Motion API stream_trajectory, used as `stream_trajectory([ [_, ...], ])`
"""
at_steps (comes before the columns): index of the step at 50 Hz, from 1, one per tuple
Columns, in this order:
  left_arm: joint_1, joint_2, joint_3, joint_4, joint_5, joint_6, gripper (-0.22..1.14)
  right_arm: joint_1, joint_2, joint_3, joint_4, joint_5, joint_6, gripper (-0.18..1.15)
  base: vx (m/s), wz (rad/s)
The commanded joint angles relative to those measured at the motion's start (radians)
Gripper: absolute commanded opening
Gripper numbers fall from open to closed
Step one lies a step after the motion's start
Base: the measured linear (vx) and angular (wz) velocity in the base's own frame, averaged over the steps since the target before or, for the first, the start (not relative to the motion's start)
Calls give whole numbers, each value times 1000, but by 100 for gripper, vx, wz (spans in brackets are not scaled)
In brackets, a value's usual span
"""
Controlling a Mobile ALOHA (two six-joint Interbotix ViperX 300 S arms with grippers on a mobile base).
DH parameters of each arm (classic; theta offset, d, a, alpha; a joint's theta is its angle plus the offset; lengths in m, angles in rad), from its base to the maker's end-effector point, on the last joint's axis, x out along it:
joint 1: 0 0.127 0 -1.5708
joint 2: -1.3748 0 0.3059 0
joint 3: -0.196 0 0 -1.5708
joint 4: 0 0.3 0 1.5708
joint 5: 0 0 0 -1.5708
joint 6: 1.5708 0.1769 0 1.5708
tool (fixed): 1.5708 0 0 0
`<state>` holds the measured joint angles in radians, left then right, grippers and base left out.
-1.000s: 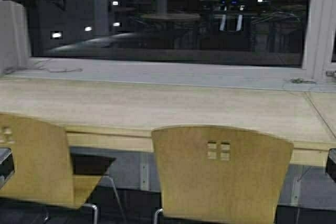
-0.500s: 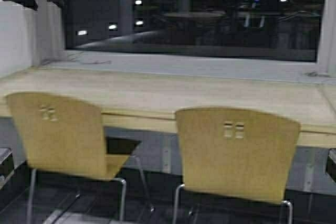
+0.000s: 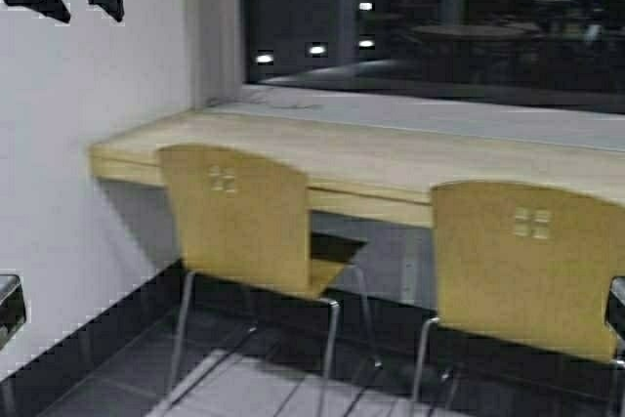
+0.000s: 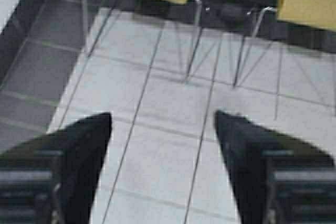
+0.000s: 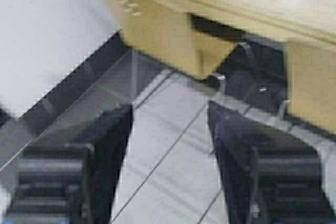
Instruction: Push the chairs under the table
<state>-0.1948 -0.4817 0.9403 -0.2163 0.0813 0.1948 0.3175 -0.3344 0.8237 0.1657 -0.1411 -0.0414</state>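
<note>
Both chairs (image 3: 244, 217) stand tucked in, seats under the worktop (image 3: 391, 158); stiff plywood on thin chrome legs, probably light enough to slide when the spread left pincer (image 4: 163, 129) or right pincer (image 5: 169, 124) pushes the backrest.

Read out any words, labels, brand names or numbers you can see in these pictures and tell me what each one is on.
None: no text is readable anywhere.
The yellow-tan plywood chairs carry only square cutouts.
The long pale beige wooden table is unmarked.
The bright spots in the dark window are lights, not signs.
</note>
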Motion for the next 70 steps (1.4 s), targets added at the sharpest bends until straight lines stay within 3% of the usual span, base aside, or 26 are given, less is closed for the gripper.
stream_trajectory([
  [1,-3,-5,-25,3,-5,-3,93,-8,-8,-18,2,-5,3,83,-33,25],
  [70,-55,-12,-17,-3,21,-37,93,-2,48,-54,-3,55,34,83,-33,6],
])
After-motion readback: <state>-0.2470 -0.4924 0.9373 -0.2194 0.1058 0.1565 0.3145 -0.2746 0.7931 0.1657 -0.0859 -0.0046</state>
